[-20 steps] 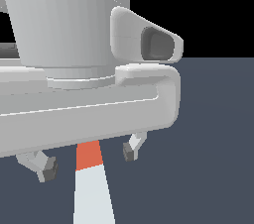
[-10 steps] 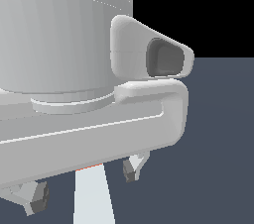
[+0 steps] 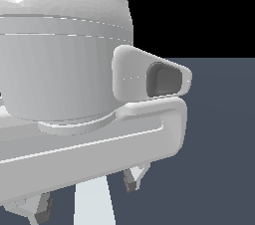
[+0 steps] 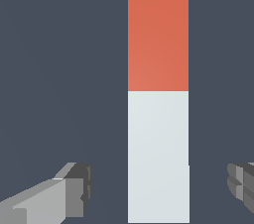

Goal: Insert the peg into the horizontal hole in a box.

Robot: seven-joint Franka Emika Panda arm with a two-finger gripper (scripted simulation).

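Jaws stood wide apart, gripper (image 4: 158, 188) straddling the flat-faced square peg (image 4: 158, 119), untouched; matte pale length, orange-red end, on the smooth dark worktop (image 4: 59, 69).

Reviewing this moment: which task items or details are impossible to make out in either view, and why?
- Box and hole: in neither view.
- Peg: in the exterior view only a pale strip shows; the arm's body hides the orange end.
- Gripper: fingers cut by the wrist view's edges; contact with the peg not visible.

One peg (image 4: 158, 119), half orange, half white; one claw (image 4: 158, 188) with two fingers (image 4: 74, 191), one either side of it.
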